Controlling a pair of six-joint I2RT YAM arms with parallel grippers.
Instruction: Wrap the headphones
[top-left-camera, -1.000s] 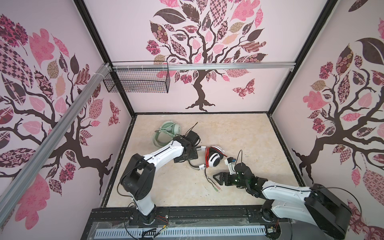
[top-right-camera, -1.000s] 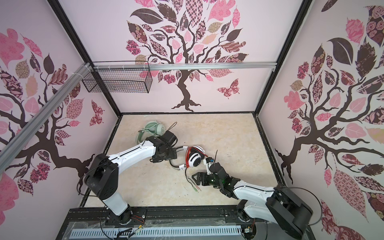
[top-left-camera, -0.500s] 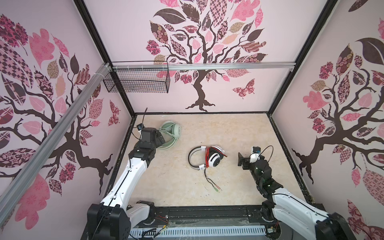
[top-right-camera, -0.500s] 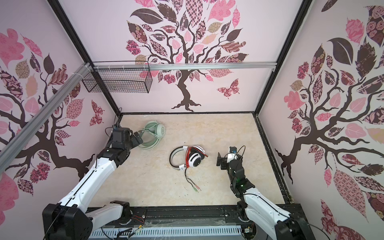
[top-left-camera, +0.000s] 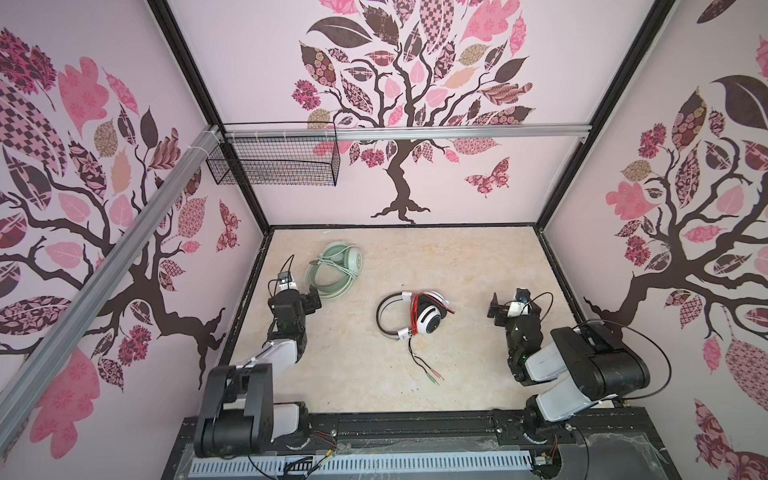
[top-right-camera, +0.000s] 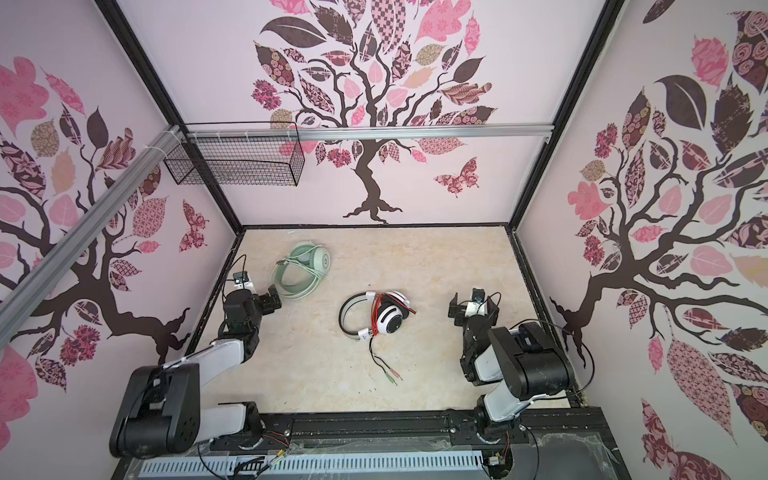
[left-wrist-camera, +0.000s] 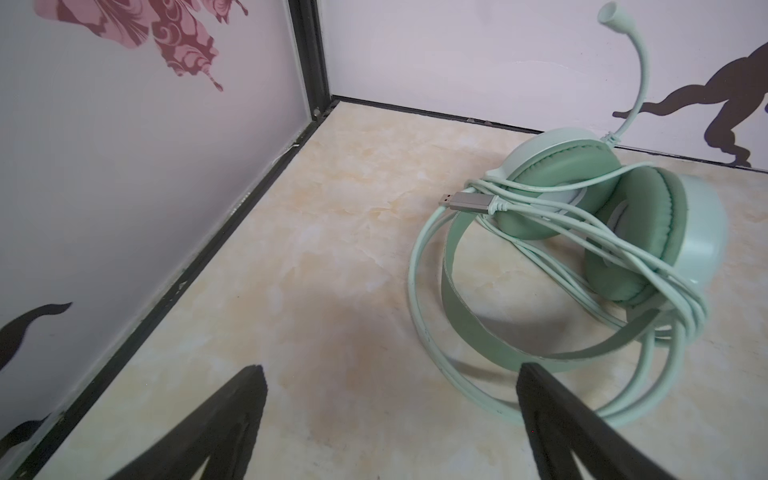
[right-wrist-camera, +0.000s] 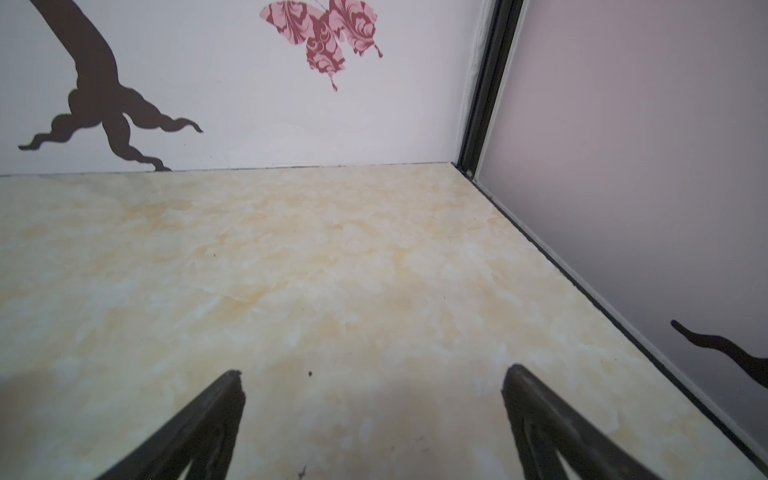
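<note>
Status: left gripper (left-wrist-camera: 390, 372) and right gripper (right-wrist-camera: 374, 370) both splayed, empty; mint-green headset (top-left-camera: 337, 270) wrapped back-left, white headset (top-left-camera: 429, 318) mid-table w/ plug tail (top-left-camera: 430, 374) loose, so imo pin headband (top-left-camera: 379, 311), wind tail snug.

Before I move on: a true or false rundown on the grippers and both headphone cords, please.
1. The left gripper and the right gripper are both open and empty. True.
2. The mint-green headphones have their cord wound around them. True.
3. The white headphones have their plugs tucked in. False: the plugs trail loose on the table.
4. The right gripper hovers above the white headphones. False: it sits apart, to their right in both top views.
</note>
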